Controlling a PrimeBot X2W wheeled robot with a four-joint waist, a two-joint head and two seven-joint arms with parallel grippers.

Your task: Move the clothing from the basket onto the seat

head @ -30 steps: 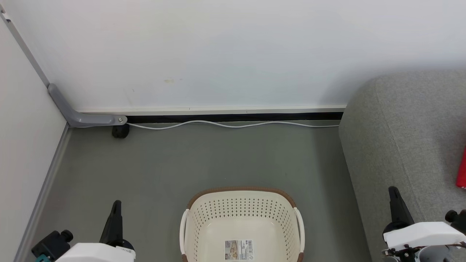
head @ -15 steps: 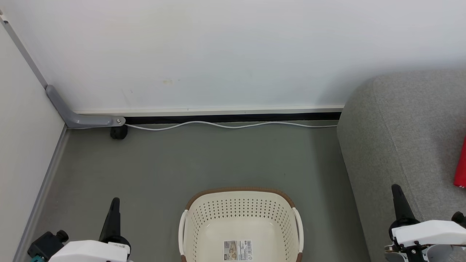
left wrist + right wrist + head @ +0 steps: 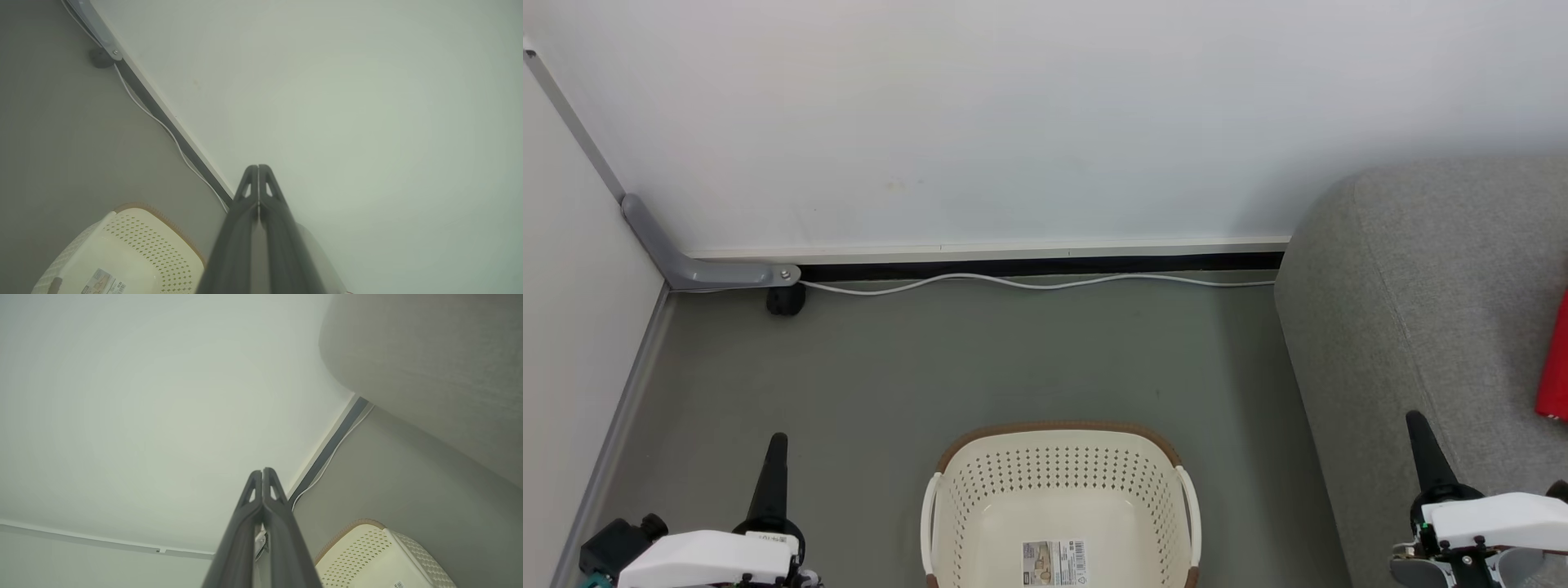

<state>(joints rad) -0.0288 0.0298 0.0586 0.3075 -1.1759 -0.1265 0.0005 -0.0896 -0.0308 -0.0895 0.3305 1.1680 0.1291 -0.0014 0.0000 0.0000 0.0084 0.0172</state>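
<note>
The cream basket (image 3: 1058, 457) with its brown rim stands on the floor at the bottom centre of the head view, holding nothing but a label sticker (image 3: 1055, 562). A strip of the red clothing (image 3: 1553, 359) lies on the grey sofa seat (image 3: 1445, 286) at the right edge. My left gripper (image 3: 774, 445) is shut, left of the basket and apart from it. Over the sofa's front stands my right gripper (image 3: 1415, 423), also shut and holding nothing. In the left wrist view the gripper (image 3: 258, 167) points at the wall, the basket (image 3: 122, 253) lower left. The right wrist view has the gripper (image 3: 262, 472), basket (image 3: 376, 555) and sofa (image 3: 433, 367).
A white wall (image 3: 1013, 106) closes the back, with a white cable (image 3: 1029, 282) along its base. A grey bracket (image 3: 686, 261) and a black foot (image 3: 786, 300) sit in the left corner. Grey floor (image 3: 980, 359) lies between the basket and the wall.
The whole head view has drifted slightly left and down, a camera shift. Both grippers sit a little higher in the frame and remain shut.
</note>
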